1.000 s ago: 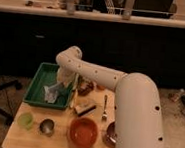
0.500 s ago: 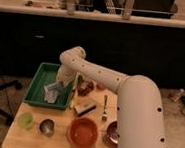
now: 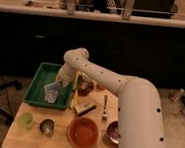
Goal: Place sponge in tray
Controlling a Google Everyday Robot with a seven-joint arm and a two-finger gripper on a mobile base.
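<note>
The green tray (image 3: 38, 85) sits at the back left of the wooden table. The pale grey-white sponge (image 3: 51, 93) lies inside the tray, towards its right front part. My gripper (image 3: 60, 83) hangs down from the white arm over the tray's right side, just above and to the right of the sponge. I cannot tell whether it touches the sponge.
A brown-topped block (image 3: 84, 108) lies right of the tray, with a thin yellow item (image 3: 74, 97) between them. An orange bowl (image 3: 83, 133), a metal cup (image 3: 46, 127) and a green cup (image 3: 26, 120) stand in front. A utensil (image 3: 104, 107) and a dark bowl (image 3: 112, 132) are at the right.
The arm's elbow has shifted slightly to the right. The sponge stays at the same spot in the tray.
</note>
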